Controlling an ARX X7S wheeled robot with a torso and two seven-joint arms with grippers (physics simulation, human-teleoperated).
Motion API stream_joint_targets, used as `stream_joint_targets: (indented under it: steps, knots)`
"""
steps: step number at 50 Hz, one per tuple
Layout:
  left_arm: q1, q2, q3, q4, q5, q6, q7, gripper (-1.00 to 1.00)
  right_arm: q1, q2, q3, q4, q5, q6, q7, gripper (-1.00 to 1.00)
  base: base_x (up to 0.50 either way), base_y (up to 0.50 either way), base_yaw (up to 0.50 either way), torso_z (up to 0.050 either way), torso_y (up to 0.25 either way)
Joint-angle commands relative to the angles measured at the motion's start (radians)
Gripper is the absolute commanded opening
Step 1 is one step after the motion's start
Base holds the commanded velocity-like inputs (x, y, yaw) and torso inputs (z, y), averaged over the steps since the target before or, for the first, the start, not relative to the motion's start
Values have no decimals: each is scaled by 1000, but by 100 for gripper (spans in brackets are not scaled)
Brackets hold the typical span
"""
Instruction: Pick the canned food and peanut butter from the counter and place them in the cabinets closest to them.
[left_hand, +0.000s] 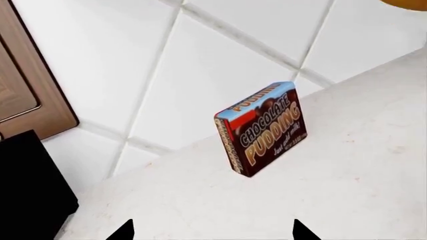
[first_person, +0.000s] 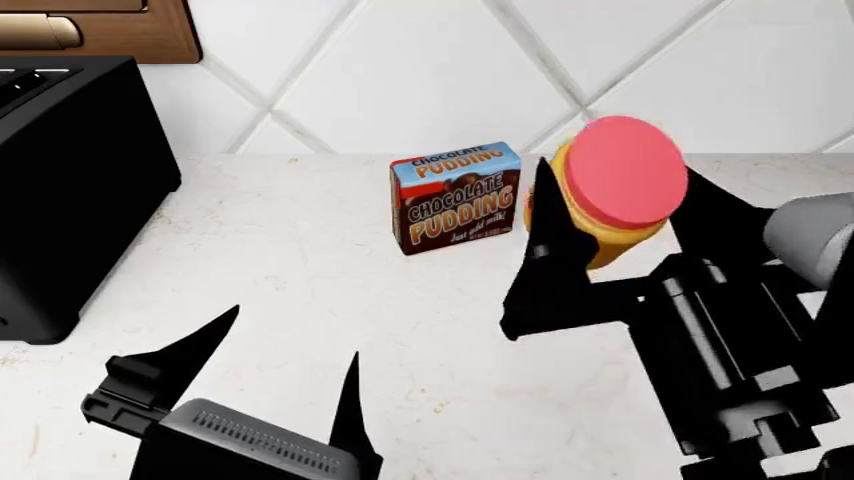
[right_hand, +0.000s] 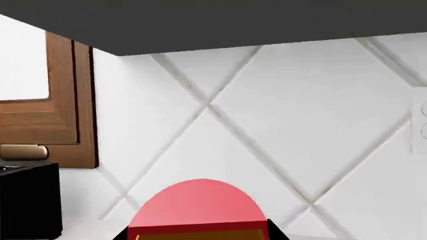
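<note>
Counter (first_person: 334, 290) fills most of my head view, white and speckled, running back to a tiled wall with diagonal grout lines. A black appliance (first_person: 67, 190) stands at the far left of it, under the corner of a brown wooden cabinet (first_person: 94, 30). A chocolate pudding box (first_person: 454, 197) stands upright near the wall, just to the left of what I carry.

My right gripper (first_person: 601, 225) is closed around the peanut butter (first_person: 617, 190), one black finger on each side of the jar, its red lid turned toward my head camera. The jar looks lifted clear of the worktop, so I judge the pick done and the carry to a cabinet in hand. My right wrist view shows the red lid low in frame, tiled wall beyond, a dark underside overhead and wooden cabinet framing off to one side.

My left gripper (first_person: 287, 370) hangs low over the near counter, jaws spread and holding nothing. I see no canned food anywhere.

Next I must raise the jar toward a cabinet opening, which I cannot yet see. The overhead underside is the edge to mind; open room lies toward me and above the bare counter, and the pudding box sits close on the left.
</note>
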Motion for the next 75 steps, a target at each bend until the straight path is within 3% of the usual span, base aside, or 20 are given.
stream_joint_targets:
  steps: [1,17,26,37,70,75]
  knots:
    - [-3,-1,2,2,-3,-1,2,100,242,26,156,-8,31,53,50,-100,0,0,0,0,0]
    - [-27,17,26,12,-7,1,-16,100,454,-2,284,85,178,108,7,-100,0,0,0,0,0]
    - [-22,25,26,-1,-3,11,-8,100,434,-22,294,160,204,97,-58,-100,0,0,0,0,0]
    - [10,-7,32,-22,47,47,35,100,429,-137,298,234,225,122,-92,-100,0,0,0,0,0]
    - [42,-39,32,-40,85,80,88,100,452,-532,356,1077,304,203,-409,-100,0,0,0,0,0]
    - [31,-27,28,-32,67,63,75,100,407,-617,375,1295,438,277,-524,-100,2,0,3,0,0]
